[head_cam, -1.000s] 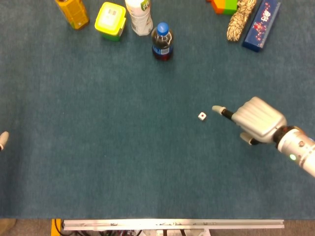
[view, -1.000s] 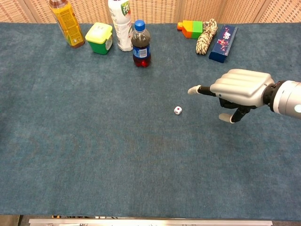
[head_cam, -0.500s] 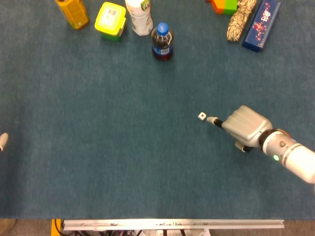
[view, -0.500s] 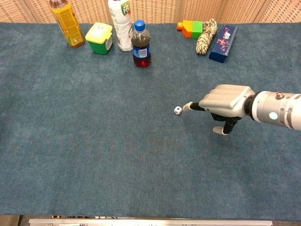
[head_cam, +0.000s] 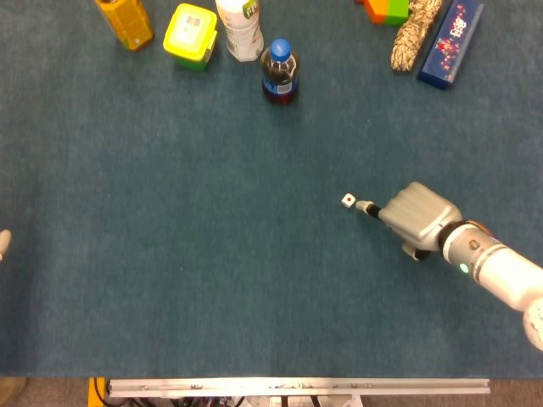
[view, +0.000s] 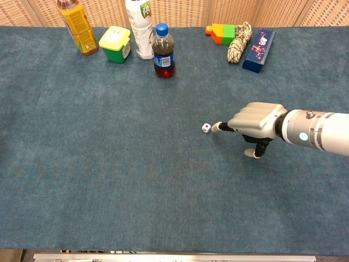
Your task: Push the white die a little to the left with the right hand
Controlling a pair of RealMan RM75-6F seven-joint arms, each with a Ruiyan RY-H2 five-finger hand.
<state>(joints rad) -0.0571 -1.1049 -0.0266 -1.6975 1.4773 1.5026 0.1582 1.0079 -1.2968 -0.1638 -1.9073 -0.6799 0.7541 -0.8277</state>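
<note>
The small white die (head_cam: 348,200) (view: 205,127) lies on the blue cloth right of the middle. My right hand (head_cam: 416,214) (view: 253,120) sits low on the cloth just to the die's right. One finger points left while the others are curled in, holding nothing. That fingertip (head_cam: 363,206) (view: 216,127) is right beside the die; whether it touches is unclear. Only a sliver of my left hand (head_cam: 2,244) shows at the left edge of the head view, far from the die.
Along the far edge stand an orange bottle (view: 77,26), a yellow-green tub (view: 115,43), a white bottle (view: 139,27) and a dark cola bottle (view: 163,52). Far right lie coloured blocks (view: 221,33), a rope bundle (view: 237,42) and a blue box (view: 259,43).
My right hand has come down and to the left, bringing its pointing fingertip from well off the die to right beside it. The die has not moved.
</note>
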